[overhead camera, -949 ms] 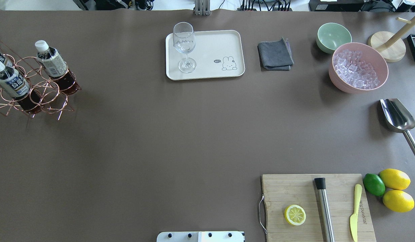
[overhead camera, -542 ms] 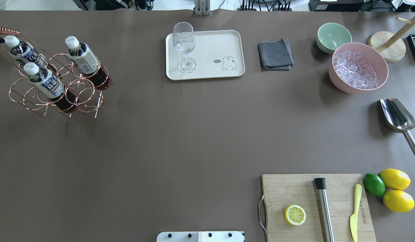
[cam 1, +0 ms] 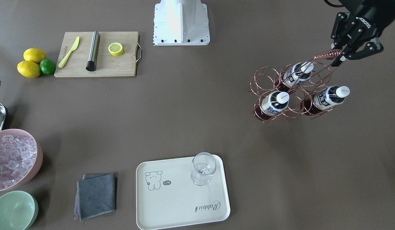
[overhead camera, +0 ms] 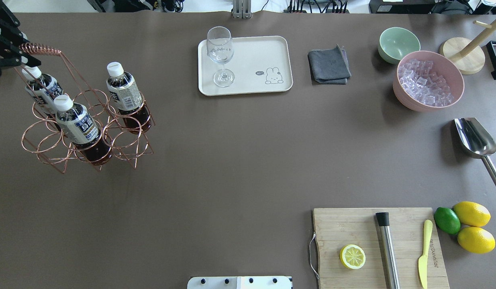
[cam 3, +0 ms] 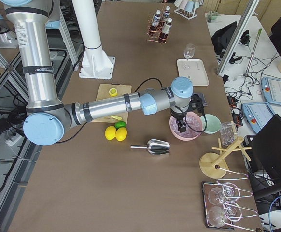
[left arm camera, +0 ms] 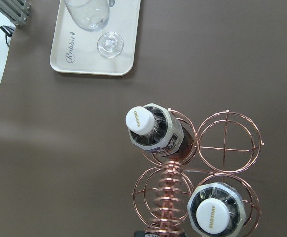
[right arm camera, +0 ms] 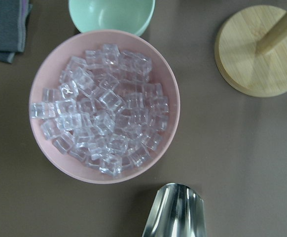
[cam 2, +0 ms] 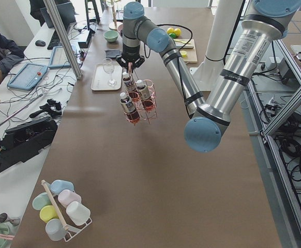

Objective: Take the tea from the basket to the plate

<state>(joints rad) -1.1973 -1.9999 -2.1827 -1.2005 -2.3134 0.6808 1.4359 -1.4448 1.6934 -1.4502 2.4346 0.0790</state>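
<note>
My left gripper (overhead camera: pixel 22 55) is shut on the coiled-wire handle (overhead camera: pixel 39 49) of the copper wire basket (overhead camera: pixel 125 146) and holds it tilted above the table's left part; it also shows in the front view (cam 1: pixel 341 55). Three tea bottles stand in the rings: one (overhead camera: pixel 121 90) nearest the plate, one (overhead camera: pixel 77 120) in front, one (overhead camera: pixel 43 86) under the handle. The cream plate (overhead camera: pixel 252 82) lies at the far middle with a stemmed glass (overhead camera: pixel 220 54) on it. My right gripper (cam 3: pixel 183 126) hovers over the pink bowl (cam 3: pixel 186 131); it is open.
The pink bowl of ice (overhead camera: pixel 428 80), a green bowl (overhead camera: pixel 398 43) and a grey cloth (overhead camera: pixel 329 65) lie right of the plate. A steel scoop (overhead camera: pixel 474 138) is at the right edge. A cutting board (overhead camera: pixel 352 228) with lemon half, muddler and knife is near right.
The basket with its three bottles has moved right and toward the table's middle, hanging from my left gripper, which has come into the overhead view. Nothing else moved.
</note>
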